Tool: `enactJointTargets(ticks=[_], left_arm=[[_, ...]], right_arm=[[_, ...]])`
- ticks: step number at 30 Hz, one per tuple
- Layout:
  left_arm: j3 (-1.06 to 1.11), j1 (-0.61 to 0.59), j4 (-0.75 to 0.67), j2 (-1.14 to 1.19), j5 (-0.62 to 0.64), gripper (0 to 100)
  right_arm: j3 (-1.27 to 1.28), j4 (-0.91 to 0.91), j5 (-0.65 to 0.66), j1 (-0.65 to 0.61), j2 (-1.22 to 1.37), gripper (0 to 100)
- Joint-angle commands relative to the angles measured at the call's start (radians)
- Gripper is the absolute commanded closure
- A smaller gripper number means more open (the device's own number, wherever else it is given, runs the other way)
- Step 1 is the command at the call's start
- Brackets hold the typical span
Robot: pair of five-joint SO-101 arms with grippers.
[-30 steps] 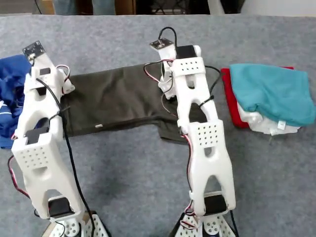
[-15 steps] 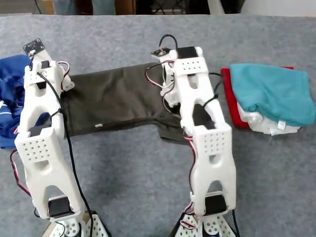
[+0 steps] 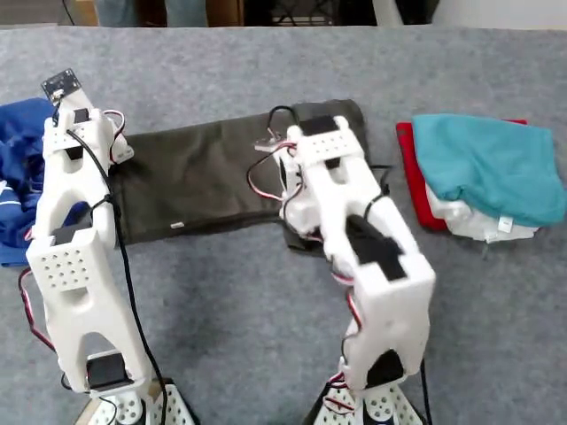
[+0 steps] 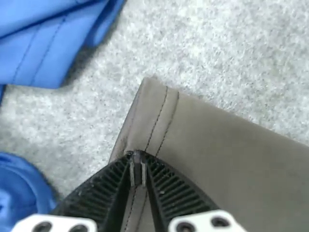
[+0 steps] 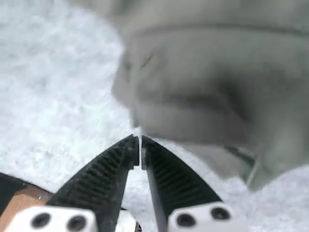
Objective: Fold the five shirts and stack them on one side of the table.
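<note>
A dark olive shirt (image 3: 204, 177) lies spread across the middle of the grey table (image 3: 221, 336). At its left end my left gripper (image 4: 137, 166) is shut on the stitched hem of the olive shirt (image 4: 217, 159). The right arm (image 3: 354, 230) stands over the shirt's right part. Its gripper (image 5: 140, 145) is shut at the edge of a bunched, blurred fold of olive cloth (image 5: 203, 96) and seems to pinch it. A blue shirt (image 3: 18, 168) lies crumpled at the table's left edge, close to the left gripper.
On the right side sits a pile with a teal shirt (image 3: 487, 164) on top, a white one (image 3: 478, 223) under it and a red one (image 3: 409, 173) at the bottom. Blue cloth (image 4: 53, 38) lies just beyond the olive hem. Bare table stretches along the front.
The right arm has drawn back toward its base, uncovering the olive shirt's far right corner. The left arm shifted slightly at first, then held still.
</note>
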Motion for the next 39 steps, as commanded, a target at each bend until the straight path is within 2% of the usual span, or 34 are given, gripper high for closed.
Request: enactJointTargets(ticks=[1, 6, 11, 18, 23, 30, 33, 39], left_arm=[[-0.016, -0.001, 0.005, 0.003, 0.003, 97], [-0.016, -0.001, 0.005, 0.003, 0.003, 97], [-0.016, -0.001, 0.005, 0.003, 0.003, 97], [-0.015, -0.001, 0.005, 0.003, 0.003, 97], [-0.015, -0.001, 0.005, 0.003, 0.003, 97], [-0.012, -0.001, 0.005, 0.003, 0.003, 97], [-0.010, -0.002, 0.006, 0.003, 0.003, 97], [-0.019, -0.001, 0.100, -0.006, 0.003, 97]], right_arm=[[0.016, -0.008, 0.021, 0.037, -0.197, 98.5], [-0.070, -0.097, 0.018, 0.129, -0.252, 98.5], [-0.084, -0.272, 0.006, 0.149, -0.074, 98.5], [-0.091, -0.160, 0.005, 0.104, 0.062, 98.5], [0.047, -0.140, 0.014, 0.104, -0.008, 98.5], [0.315, -0.391, 0.014, 0.104, -0.059, 98.5], [0.309, -0.377, 0.018, 0.124, -0.079, 98.5], [0.082, -0.109, 0.157, 0.215, -0.271, 98.5]])
